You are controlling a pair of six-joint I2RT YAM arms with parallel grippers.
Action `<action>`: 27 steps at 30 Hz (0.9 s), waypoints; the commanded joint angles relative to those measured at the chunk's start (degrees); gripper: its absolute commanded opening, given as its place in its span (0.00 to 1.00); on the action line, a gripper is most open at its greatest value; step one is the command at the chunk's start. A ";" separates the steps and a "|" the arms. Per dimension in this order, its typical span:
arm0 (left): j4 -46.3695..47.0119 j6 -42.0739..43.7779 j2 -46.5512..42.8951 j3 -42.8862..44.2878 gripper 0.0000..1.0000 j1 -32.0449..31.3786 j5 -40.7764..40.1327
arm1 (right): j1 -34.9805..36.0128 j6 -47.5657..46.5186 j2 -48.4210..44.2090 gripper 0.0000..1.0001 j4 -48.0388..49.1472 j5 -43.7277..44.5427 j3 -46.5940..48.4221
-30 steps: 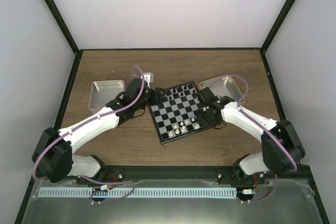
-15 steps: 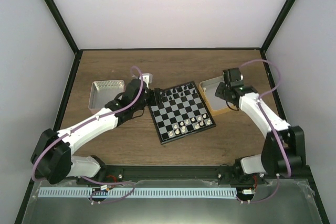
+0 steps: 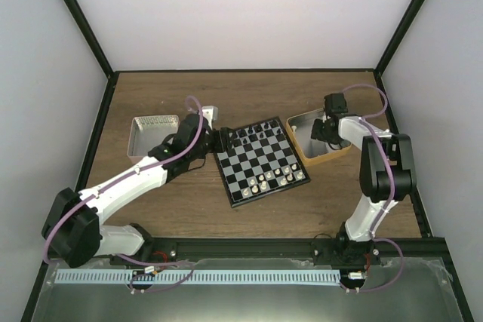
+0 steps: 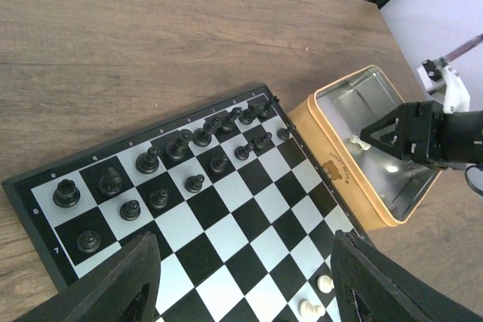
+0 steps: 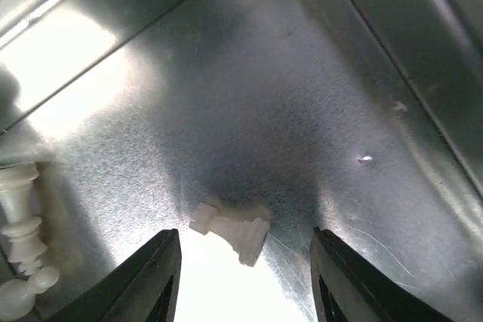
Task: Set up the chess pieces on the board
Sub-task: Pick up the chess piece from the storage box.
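On the brown desk (image 3: 249, 96) the board (image 3: 260, 160) sits in the middle, turned a bit. Some white chess pieces (image 3: 272, 179) stand on its near rows. The black chess pieces (image 4: 181, 145) fill its far rows. The left gripper (image 4: 249, 284) hangs over the far left corner of the board, its fingers apart and holding nothing. A silver tray (image 3: 136, 137) sits to the left. On the right, the right gripper (image 5: 245, 284) is down inside the orange tin (image 3: 313, 157), fingers apart. 1 white chess piece (image 5: 230, 231) lies on its side between them, not gripped.
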 commanded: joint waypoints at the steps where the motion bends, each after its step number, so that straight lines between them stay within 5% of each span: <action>1: 0.02 0.69 0.77 0.28 0.64 0.33 1.79 | -0.05 -3.00 2.50 0.47 -0.46 0.39 4.04; 20: 0.16 1.65 0.46 0.08 0.64 0.48 2.45 | 0.03 -1.86 7.19 0.29 -3.57 1.82 6.04; 27: 0.16 1.60 0.51 -0.07 0.65 0.49 2.40 | 1.71 1.22 5.23 0.46 -5.38 7.25 5.61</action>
